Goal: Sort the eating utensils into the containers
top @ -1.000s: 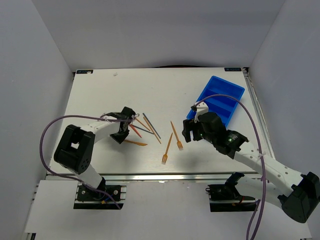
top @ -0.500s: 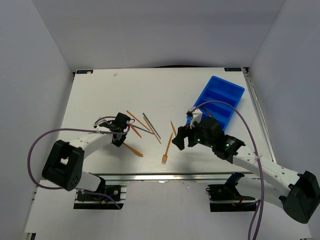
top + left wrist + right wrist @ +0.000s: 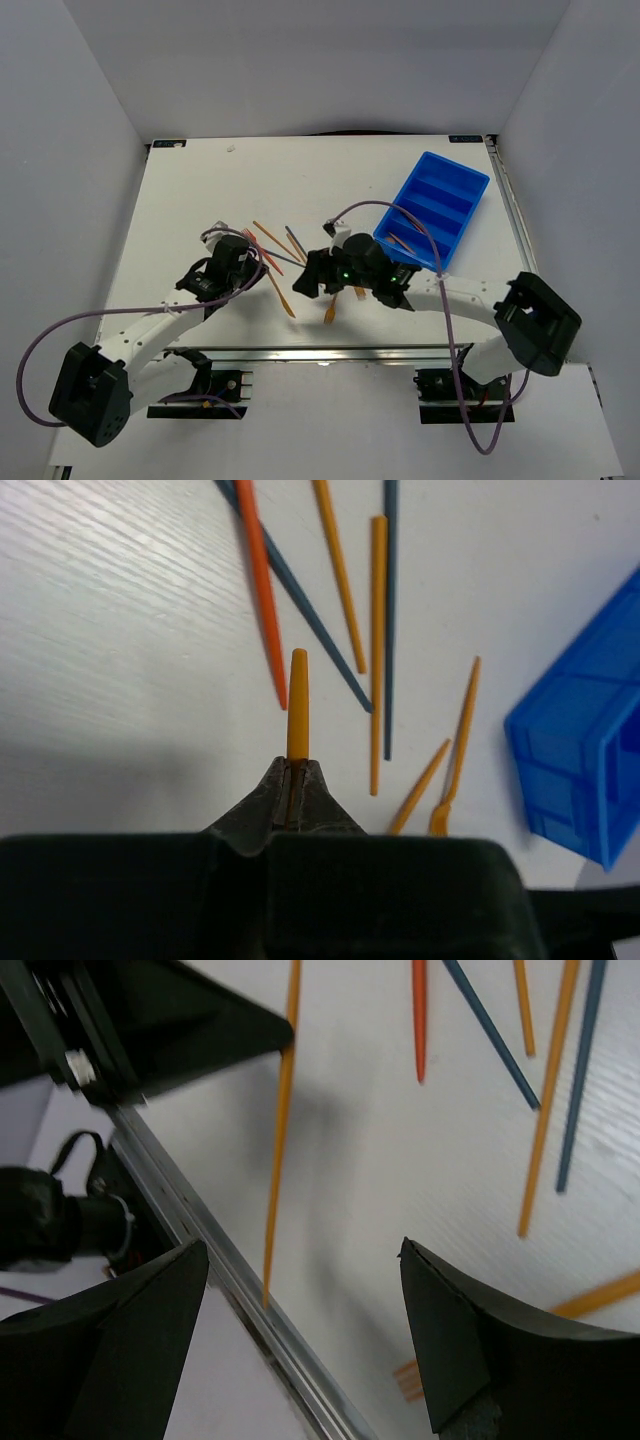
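Note:
My left gripper (image 3: 297, 765) is shut on one end of an orange stick (image 3: 298, 695), held just above the table. From above, the left gripper (image 3: 258, 265) sits left of centre and the orange stick (image 3: 282, 298) slants toward the near edge. My right gripper (image 3: 308, 280) is open, close to the stick's right side. In the right wrist view its fingers (image 3: 130, 1330) stand wide apart, the end of the held stick (image 3: 280, 1130) showing between them. Loose red, orange and dark blue sticks (image 3: 285, 245) lie behind. The blue tray (image 3: 440, 205) stands at the right.
Two orange forks lie near the right arm, one (image 3: 330, 310) by the front edge, the other (image 3: 460, 740) beside the tray. An orange piece (image 3: 400, 241) lies in a tray compartment. The table's metal front rail (image 3: 230, 1280) runs along the near edge.
The left gripper shut on the orange stick and lifted it off the table. The right arm swung left from beside the tray to just next to the held stick.

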Robot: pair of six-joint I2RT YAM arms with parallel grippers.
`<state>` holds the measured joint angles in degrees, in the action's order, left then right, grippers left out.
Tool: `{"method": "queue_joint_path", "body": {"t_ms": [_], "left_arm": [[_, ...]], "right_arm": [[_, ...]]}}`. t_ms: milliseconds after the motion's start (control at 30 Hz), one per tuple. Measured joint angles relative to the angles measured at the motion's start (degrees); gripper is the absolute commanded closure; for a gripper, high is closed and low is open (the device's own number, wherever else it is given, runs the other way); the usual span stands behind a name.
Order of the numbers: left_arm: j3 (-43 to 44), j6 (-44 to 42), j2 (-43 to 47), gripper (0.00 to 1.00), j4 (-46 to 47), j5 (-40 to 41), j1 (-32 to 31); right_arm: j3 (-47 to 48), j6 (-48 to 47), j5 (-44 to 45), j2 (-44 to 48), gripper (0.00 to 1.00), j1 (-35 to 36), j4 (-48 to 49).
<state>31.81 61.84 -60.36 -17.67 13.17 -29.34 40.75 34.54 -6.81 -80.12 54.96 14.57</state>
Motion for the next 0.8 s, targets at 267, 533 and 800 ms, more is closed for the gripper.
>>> {"method": "queue_joint_path", "body": {"t_ms": [267, 533, 800], "left_arm": [[-1.6, -2.5, 4.8, 1.0, 7.4, -8.4, -0.2], [-4.1, -2.4, 7.7, 1.0, 11.4, -11.6, -0.2], [6.5, -9.9, 8.3, 0.28, -5.3, -2.3, -0.5]], "right_arm": [[10.2, 4.6, -1.6, -11.7, 0.28, 1.1, 4.0], [11.6, 5.3, -2.3, -15.8, 0.77, 2.0, 4.0], [9.7, 2.0, 9.1, -4.3, 0.43, 0.1, -5.8]]}}
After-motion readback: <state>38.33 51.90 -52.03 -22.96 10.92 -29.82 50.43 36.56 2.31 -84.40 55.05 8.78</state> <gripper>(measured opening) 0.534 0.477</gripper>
